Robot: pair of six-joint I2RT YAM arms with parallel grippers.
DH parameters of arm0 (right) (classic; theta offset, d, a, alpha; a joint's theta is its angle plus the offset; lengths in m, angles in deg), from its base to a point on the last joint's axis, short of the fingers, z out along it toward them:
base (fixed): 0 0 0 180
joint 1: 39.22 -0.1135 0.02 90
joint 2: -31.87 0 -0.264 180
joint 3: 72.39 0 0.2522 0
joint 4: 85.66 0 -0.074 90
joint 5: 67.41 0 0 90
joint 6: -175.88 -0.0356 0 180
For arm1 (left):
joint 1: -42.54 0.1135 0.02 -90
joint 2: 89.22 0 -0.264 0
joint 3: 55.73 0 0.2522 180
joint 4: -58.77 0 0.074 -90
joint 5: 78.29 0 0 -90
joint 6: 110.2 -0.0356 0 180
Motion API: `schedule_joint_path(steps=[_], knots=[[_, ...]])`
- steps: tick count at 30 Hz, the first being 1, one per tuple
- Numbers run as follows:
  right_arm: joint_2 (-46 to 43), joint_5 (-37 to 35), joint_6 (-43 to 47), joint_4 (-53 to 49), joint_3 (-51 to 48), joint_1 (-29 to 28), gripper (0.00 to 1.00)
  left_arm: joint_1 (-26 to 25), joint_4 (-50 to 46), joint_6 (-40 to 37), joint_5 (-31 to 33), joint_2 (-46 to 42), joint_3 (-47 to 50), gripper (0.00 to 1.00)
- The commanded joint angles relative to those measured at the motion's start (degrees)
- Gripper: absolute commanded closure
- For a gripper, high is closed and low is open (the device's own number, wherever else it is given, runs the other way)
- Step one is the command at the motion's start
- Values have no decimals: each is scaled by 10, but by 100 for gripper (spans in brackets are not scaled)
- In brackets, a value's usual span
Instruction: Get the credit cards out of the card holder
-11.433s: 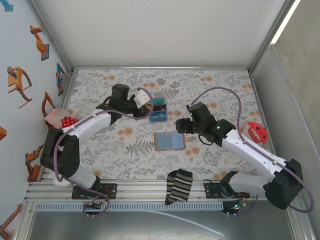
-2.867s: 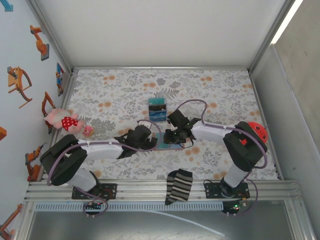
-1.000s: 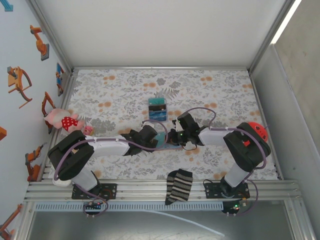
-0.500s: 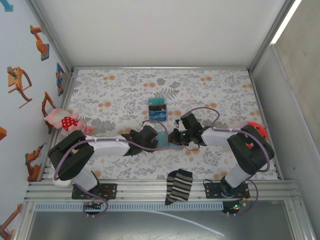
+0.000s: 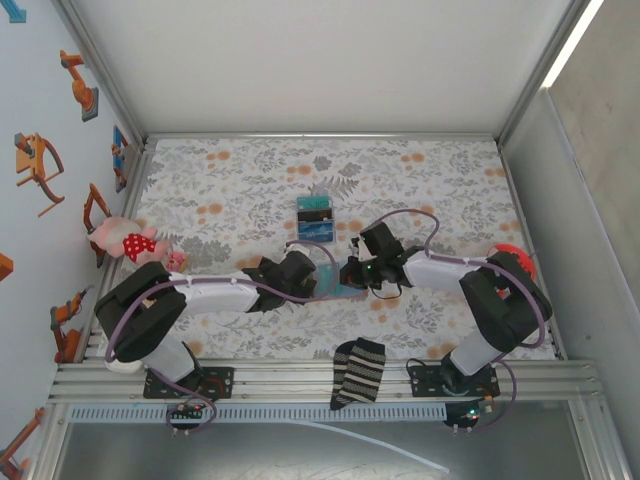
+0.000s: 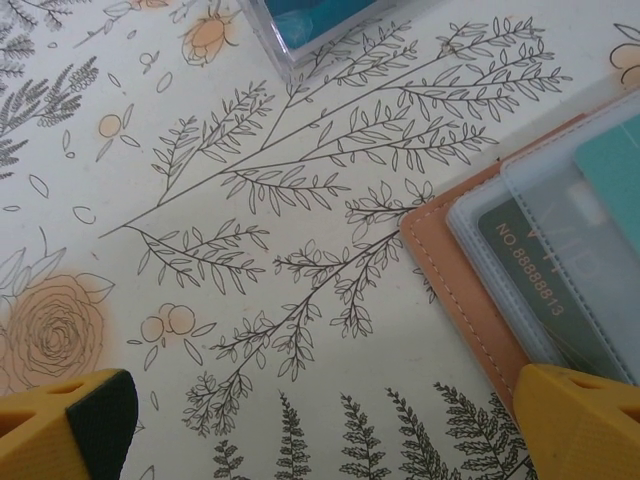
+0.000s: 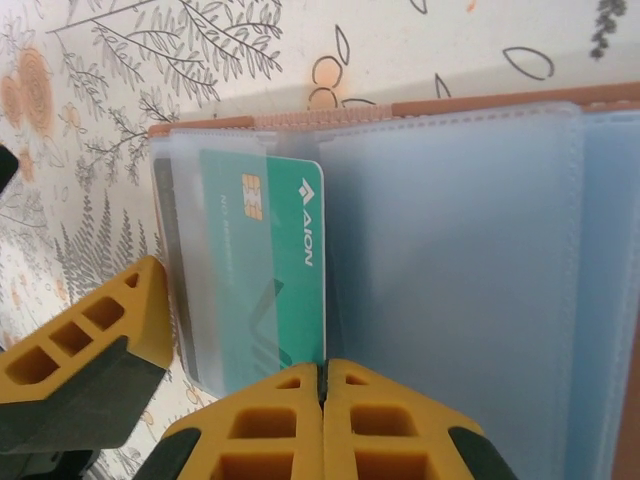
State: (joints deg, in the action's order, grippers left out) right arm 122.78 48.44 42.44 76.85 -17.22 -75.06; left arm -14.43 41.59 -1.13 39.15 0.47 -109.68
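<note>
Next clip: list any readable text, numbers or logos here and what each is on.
"AION", with a logo, on the green card held by the right pincer.
"NO.88888813" on the dark card under the card holder's sleeve.
Small print beside the green card's chip: too blurred to read.

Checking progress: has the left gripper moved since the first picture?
Yes. The left gripper came nearer the striped sock, from beside the blue box to the left edge of the wallet.
</note>
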Motion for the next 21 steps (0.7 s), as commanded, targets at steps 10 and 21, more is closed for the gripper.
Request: schedule_joint_path(steps=[10, 21], knots=[[-20, -25, 26, -58, 26, 4, 100, -2, 57, -46, -10, -24, -36, 3], [-27, -29, 25, -58, 23, 4, 100, -7, 64, -53, -30, 35, -62, 3]])
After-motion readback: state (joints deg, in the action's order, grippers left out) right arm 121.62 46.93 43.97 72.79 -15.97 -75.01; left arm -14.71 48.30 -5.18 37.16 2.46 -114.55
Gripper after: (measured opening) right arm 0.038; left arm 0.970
